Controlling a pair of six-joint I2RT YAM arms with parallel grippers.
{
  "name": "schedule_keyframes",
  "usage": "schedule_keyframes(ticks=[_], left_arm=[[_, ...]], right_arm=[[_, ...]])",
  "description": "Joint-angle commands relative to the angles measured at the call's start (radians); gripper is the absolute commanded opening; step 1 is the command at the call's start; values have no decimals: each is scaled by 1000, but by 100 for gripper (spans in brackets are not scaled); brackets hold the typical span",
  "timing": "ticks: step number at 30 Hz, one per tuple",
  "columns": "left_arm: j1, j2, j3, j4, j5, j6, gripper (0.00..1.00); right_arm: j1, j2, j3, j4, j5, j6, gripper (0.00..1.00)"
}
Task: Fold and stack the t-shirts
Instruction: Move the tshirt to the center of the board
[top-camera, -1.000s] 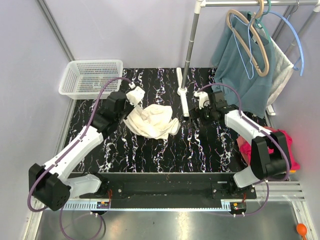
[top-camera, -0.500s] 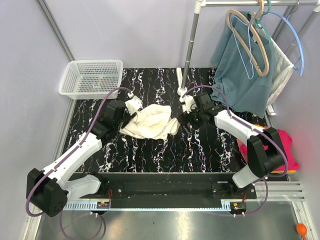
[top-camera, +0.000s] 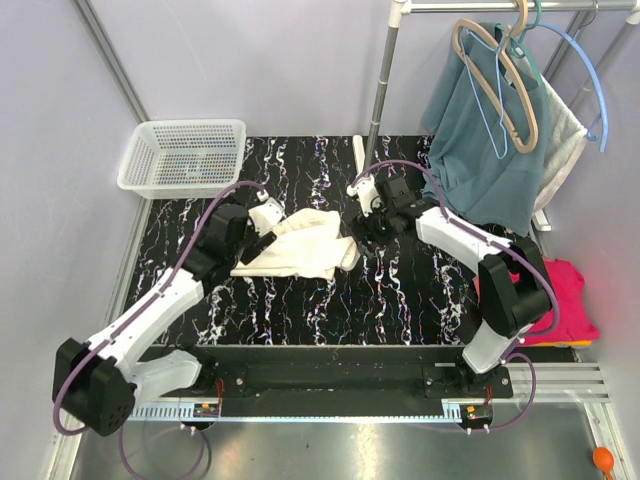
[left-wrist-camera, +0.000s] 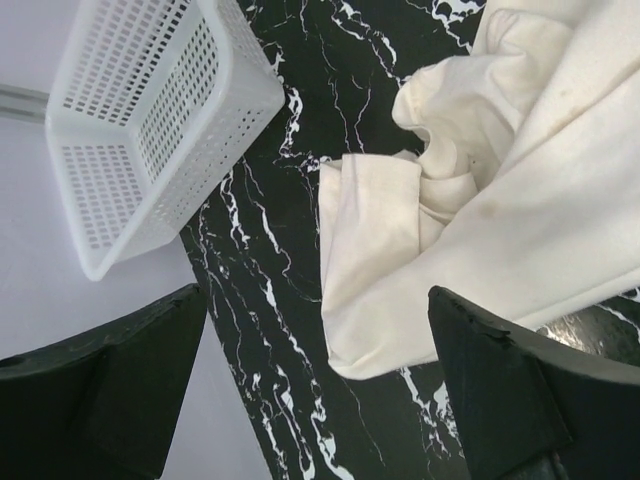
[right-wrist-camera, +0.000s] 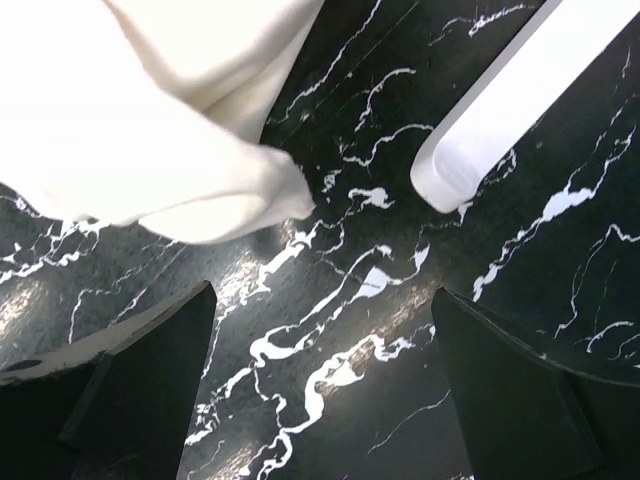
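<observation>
A crumpled cream t-shirt (top-camera: 297, 247) lies on the black marbled table (top-camera: 400, 300), left of centre. My left gripper (top-camera: 264, 224) hovers over its left end, open and holding nothing. In the left wrist view the cream t-shirt (left-wrist-camera: 480, 180) spreads beyond the open gripper (left-wrist-camera: 318, 325), one corner reaching between the fingers. My right gripper (top-camera: 364, 218) stands open just right of the shirt. In the right wrist view the shirt's corner (right-wrist-camera: 160, 120) lies ahead of the empty gripper (right-wrist-camera: 322, 320). A folded pink t-shirt (top-camera: 566, 300) rests at the table's right edge.
A white mesh basket (top-camera: 185, 155) sits at the back left, also seen as the basket (left-wrist-camera: 150, 120) from the left wrist. A clothes rack pole (top-camera: 376, 110) with its white foot (right-wrist-camera: 520, 100) stands close to my right gripper. A teal garment (top-camera: 490, 150) hangs on hangers at the back right.
My left gripper has opened and let go of the cream t-shirt, which has settled flatter on the table. My right arm has moved left towards the shirt's right corner, staying open.
</observation>
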Motion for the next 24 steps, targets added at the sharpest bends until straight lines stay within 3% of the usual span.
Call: schedule_keyframes(ticks=[1, 8, 11, 15, 24], left_arm=[[54, 105, 38, 147, 62, 18, 99], [221, 320, 124, 161, 286, 4, 98], [261, 387, 153, 162, 336, 21, 92], [282, 436, 190, 139, 417, 30, 81], [284, 469, 208, 96, 525, 29, 69]], right_arm=[[20, 62, 72, 25, 28, -33, 100], [43, 83, 49, 48, 46, -38, 100], [44, 66, 26, 67, 55, -44, 100], [41, 52, 11, 76, 58, -44, 100], [44, 67, 2, 79, 66, -39, 100]])
